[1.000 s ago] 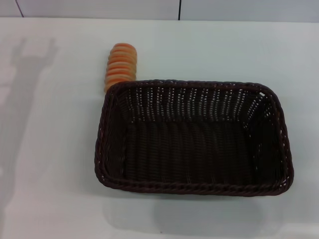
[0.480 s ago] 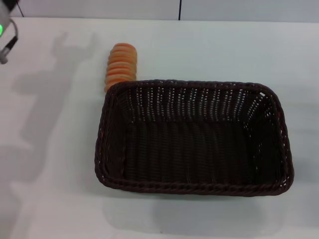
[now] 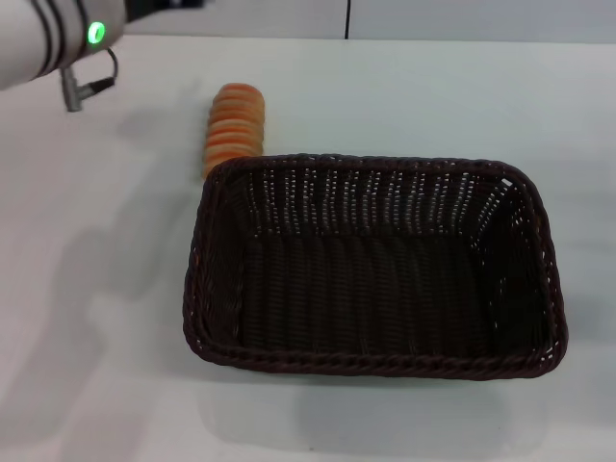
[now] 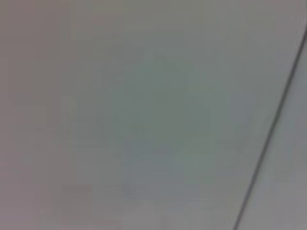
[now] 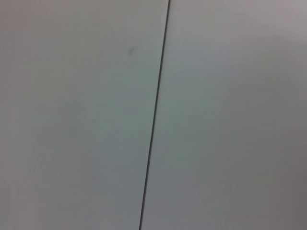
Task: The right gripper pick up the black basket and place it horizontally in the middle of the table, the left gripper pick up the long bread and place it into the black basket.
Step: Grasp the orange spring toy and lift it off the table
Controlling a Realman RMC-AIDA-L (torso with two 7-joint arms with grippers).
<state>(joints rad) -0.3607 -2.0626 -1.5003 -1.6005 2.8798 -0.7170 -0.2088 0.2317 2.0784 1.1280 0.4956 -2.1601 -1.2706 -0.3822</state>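
Note:
The black basket [image 3: 375, 274] lies on the white table [image 3: 96, 289], near the middle, long side running left to right, with nothing inside. The long bread [image 3: 234, 125], orange-tan with pale ridges, lies just behind the basket's far left corner, its near end at the rim. My left arm [image 3: 58, 38], white with black bands and a green light, reaches in at the far left above the table. Only the dark base of the left gripper [image 3: 164, 6] shows at the head view's top edge, left of and beyond the bread. The right gripper is out of view.
A dark seam [image 3: 346, 19] runs up the wall behind the table's far edge. Both wrist views show only a pale flat surface crossed by a thin dark line [image 5: 156, 115].
The left arm has come into the head view from the far left and moved right toward the bread; its shadow has slid across the table. Basket and bread have not moved.

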